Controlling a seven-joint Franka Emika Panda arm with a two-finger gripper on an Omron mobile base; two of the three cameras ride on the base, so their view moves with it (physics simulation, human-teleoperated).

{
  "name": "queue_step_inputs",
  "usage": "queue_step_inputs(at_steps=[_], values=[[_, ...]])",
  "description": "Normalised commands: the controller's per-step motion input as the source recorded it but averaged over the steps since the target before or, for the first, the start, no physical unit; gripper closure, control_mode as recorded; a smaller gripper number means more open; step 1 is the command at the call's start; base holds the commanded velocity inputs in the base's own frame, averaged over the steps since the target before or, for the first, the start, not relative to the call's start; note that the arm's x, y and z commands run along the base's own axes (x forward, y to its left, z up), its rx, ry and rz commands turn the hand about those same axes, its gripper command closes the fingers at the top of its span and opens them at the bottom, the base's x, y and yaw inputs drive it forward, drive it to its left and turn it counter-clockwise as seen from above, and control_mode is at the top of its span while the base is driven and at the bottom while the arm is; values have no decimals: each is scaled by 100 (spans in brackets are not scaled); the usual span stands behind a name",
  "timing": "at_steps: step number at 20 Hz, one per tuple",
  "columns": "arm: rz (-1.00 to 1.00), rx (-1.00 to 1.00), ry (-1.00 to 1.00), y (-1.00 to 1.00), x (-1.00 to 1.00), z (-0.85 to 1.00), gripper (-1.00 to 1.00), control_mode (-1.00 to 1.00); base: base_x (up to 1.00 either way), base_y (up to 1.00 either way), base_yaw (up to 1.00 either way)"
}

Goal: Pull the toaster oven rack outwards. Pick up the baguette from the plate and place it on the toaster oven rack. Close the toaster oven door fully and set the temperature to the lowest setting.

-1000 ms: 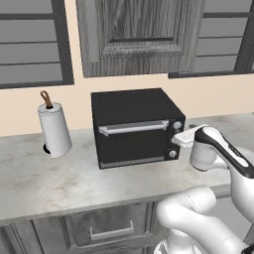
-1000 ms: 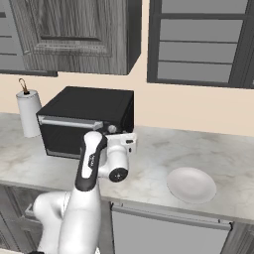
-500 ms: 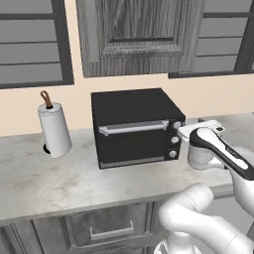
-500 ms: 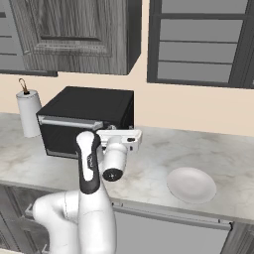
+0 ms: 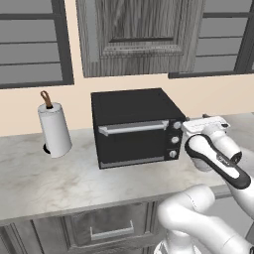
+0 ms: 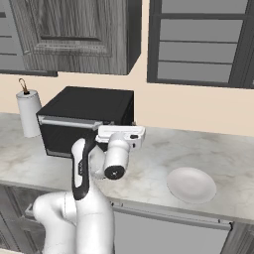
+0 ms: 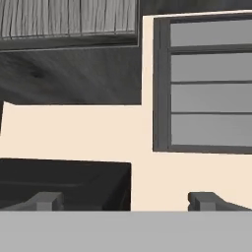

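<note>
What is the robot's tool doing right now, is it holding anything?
Tool: open, its two fingertips wide apart, holding nothing, up beside the toaster oven.

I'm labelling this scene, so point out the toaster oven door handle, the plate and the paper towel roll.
toaster oven door handle [image 5: 133, 127], left base view, middle of the silver bar.
plate [image 6: 191, 184], right base view, centre of the white dish.
paper towel roll [image 5: 54, 130], left base view, side of the white roll.

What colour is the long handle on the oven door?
Silver. The bar handle runs across the top of the black door, clearest in the left base view.
</note>
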Motion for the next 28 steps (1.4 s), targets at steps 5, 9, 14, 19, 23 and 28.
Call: queue_step_inputs(at_steps=[5, 9, 14, 19, 23, 28], values=[[0, -1, 8, 33, -12, -42, -100, -100, 0, 0, 0], [0, -3, 12, 19, -3, -29, -100, -100, 0, 0, 0], [0, -1, 3, 27, 0, -20, -100, -100, 0, 0, 0], [0, 0, 0, 27, 0, -16, -100, -100, 0, 0, 0], [0, 0, 0, 26, 0, -18, -100, -100, 0, 0, 0], [0, 0, 0, 23, 0, -18, -100, -100, 0, 0, 0]])
